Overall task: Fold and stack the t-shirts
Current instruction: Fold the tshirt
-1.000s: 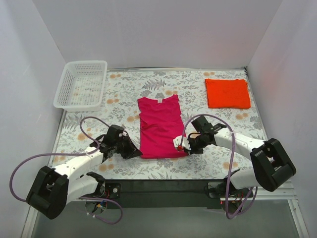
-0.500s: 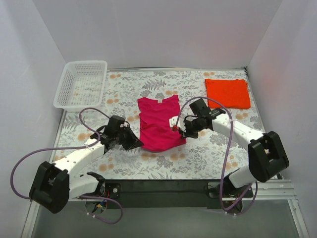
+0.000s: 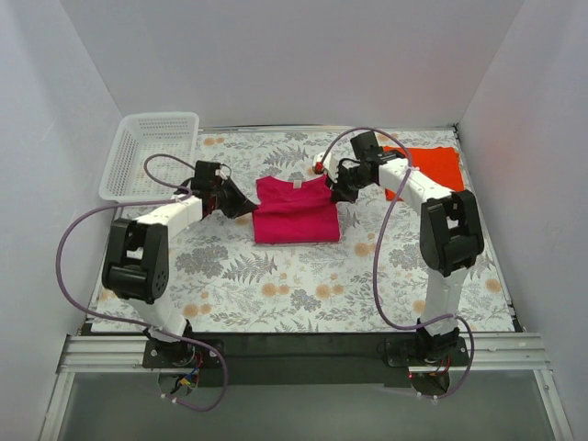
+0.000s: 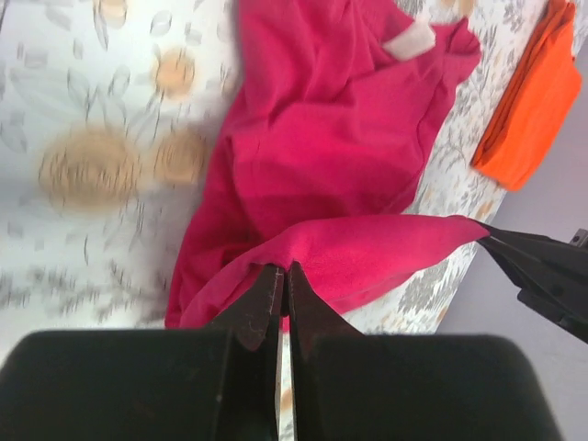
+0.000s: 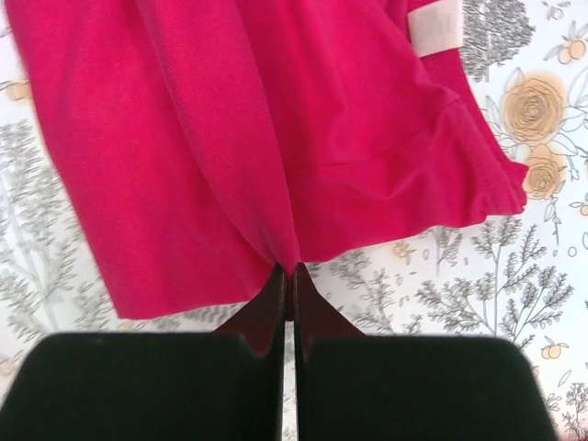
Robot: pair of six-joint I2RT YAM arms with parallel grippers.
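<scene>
Left gripper (image 4: 283, 272) and right gripper (image 5: 288, 272) are each pinching an edge of the magenta-pink t-shirt (image 3: 294, 219) mid-tabletop (image 3: 276, 285), jaws closed tight on cloth. It's looking light and limp, sagging between them, so corners are the hold. The right arm (image 3: 404, 184) is covering part of the orange-red t-shirt (image 3: 439, 165), and the pink lower layers are lying out of sight.

We see a magenta-pink t-shirt (image 3: 296, 213) with a white neck label (image 4: 409, 39), an orange-red t-shirt (image 3: 434, 167), a white lattice basket (image 3: 158, 117), and a pale tablecloth (image 3: 276, 276) printed with grey fern leaves and peach-orange flowers, under white-and-black arms (image 3: 170, 214) trailing purple cables (image 3: 374, 276).
</scene>
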